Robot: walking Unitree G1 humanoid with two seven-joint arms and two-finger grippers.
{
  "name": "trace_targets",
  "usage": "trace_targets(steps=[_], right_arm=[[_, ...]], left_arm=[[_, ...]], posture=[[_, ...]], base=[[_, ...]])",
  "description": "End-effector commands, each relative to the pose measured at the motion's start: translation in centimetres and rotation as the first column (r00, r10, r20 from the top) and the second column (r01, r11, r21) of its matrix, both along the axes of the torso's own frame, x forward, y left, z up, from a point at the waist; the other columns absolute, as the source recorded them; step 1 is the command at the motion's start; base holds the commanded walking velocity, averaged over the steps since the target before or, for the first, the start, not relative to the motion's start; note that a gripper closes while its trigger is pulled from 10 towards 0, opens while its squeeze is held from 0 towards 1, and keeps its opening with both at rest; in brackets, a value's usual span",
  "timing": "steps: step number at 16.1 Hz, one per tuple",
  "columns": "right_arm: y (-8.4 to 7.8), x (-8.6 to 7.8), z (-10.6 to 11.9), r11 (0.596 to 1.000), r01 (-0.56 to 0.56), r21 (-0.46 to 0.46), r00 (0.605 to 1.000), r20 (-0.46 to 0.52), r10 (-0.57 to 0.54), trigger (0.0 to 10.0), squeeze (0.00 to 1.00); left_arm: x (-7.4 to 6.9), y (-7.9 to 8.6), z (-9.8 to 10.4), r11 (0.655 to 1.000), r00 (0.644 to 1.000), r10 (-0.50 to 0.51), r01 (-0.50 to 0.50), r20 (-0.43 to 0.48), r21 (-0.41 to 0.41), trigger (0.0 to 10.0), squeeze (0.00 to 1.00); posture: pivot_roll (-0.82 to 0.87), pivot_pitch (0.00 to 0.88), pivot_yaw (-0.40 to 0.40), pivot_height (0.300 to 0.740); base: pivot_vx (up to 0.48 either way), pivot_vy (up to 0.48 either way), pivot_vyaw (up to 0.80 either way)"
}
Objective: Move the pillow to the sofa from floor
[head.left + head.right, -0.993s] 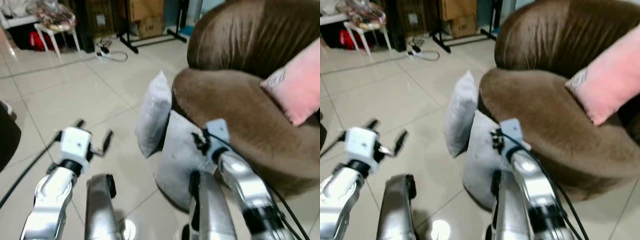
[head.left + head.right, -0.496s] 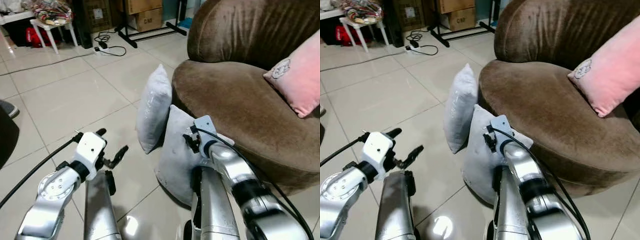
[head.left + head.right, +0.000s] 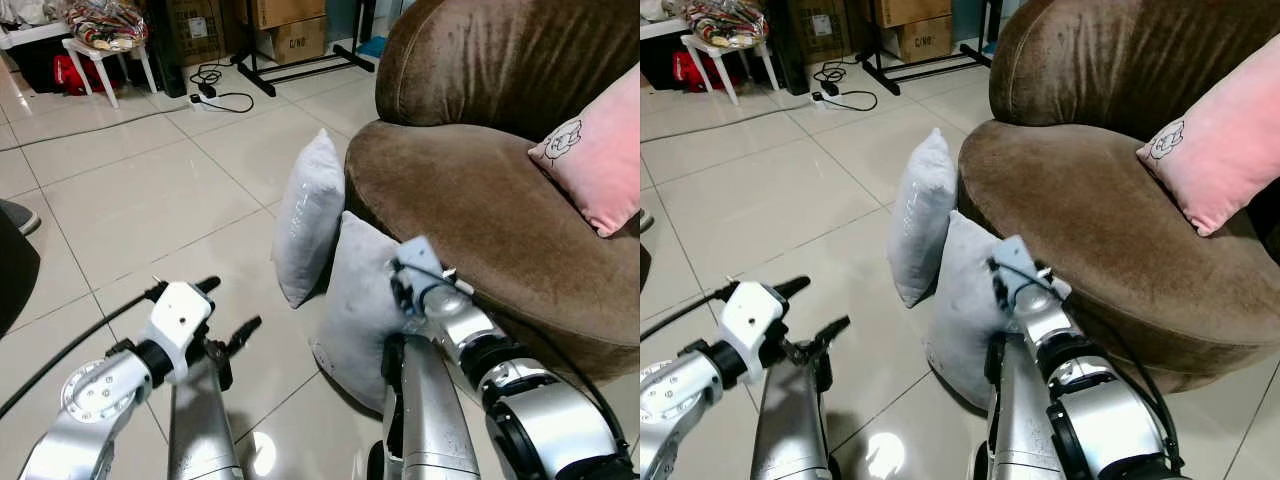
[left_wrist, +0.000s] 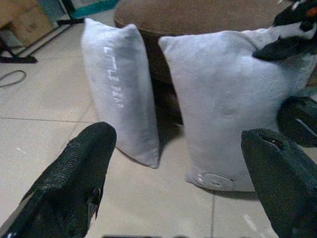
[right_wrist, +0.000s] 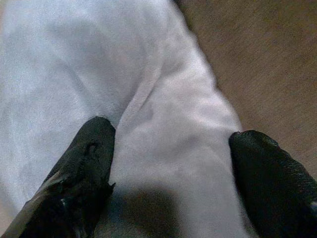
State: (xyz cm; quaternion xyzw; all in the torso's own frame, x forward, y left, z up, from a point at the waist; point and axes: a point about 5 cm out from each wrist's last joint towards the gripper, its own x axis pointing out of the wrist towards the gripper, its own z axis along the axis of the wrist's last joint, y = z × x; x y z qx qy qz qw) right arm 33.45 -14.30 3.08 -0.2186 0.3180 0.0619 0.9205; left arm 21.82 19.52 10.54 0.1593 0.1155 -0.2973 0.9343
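The nearer pale grey square pillow (image 3: 358, 305) stands on edge on the tiled floor (image 3: 140, 200), leaning against the front of the brown velvet sofa (image 3: 480, 200), its long axis upright. The right gripper (image 5: 171, 171) is at its top corner by the sofa's edge, black fingers (image 5: 81, 163) spread apart with the fabric bunched between them, not yet clenched. It is plainly the closer arm. The left gripper (image 3: 228, 315) hovers low over the floor, well apart from the pillow, fingers released and holding nothing.

A second grey pillow (image 4: 119, 84) stands just beside the first; its printed side reads roughly "LITTLE BEAR", though blurred. On the seat, a pink cushion (image 3: 595, 160) bears a small cartoon drawing.
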Motion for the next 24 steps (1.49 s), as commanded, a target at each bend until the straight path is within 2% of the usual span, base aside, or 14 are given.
trace_targets(steps=[1,3,4,5,9,13,24], right_arm=[[-0.5,-1.0,-1.3,0.999,0.039,0.020,0.996,-0.080,-0.037,10.0,0.00],[0.0,-1.9,-2.3,0.995,0.058,0.083,0.988,-0.150,-0.045,10.0,0.00],[0.3,-2.1,-2.5,0.994,0.047,0.102,0.987,-0.159,-0.030,3.8,0.00],[0.5,-2.3,-2.7,0.992,0.042,0.123,0.986,-0.167,-0.021,0.0,0.00],[1.2,-2.6,-3.0,0.990,-0.015,0.140,0.982,-0.184,0.041,0.0,0.00],[1.7,-2.6,-3.0,0.987,-0.017,0.161,0.982,-0.185,0.048,0.0,0.00],[2.8,-2.6,-3.0,0.980,-0.066,0.187,0.983,-0.159,0.097,0.0,0.00]], left_arm=[[-0.2,-0.4,0.2,1.000,1.000,-0.028,0.028,-0.005,-0.003,10.0,0.00],[-0.3,-0.6,0.1,0.999,0.998,-0.051,0.051,-0.034,-0.009,10.0,0.00],[-0.4,-0.6,0.0,0.998,0.997,-0.063,0.063,-0.044,-0.008,10.0,0.00],[-0.4,-0.6,0.0,0.998,0.996,-0.070,0.070,-0.051,-0.007,10.0,0.00],[-0.2,-0.8,0.1,0.994,0.992,-0.105,0.105,-0.072,-0.010,10.0,0.00],[-0.2,-0.7,0.1,0.991,0.986,-0.134,0.134,-0.100,-0.013,10.0,0.00],[0.7,-1.2,-0.3,0.987,0.982,-0.159,0.159,-0.101,-0.010,10.0,0.00]], posture=[[0.01,0.000,-0.051,0.417],[0.01,0.000,-0.049,0.417],[0.00,0.000,-0.047,0.417],[0.00,0.000,-0.046,0.417],[0.00,0.000,-0.044,0.417],[0.00,0.000,-0.038,0.417],[0.00,0.000,-0.032,0.417]], base=[[0.000,0.000,0.00],[0.000,0.000,0.00],[0.000,0.000,0.00],[0.000,0.000,0.00],[0.000,0.000,0.00],[0.000,0.000,0.00],[0.000,0.000,0.00]])
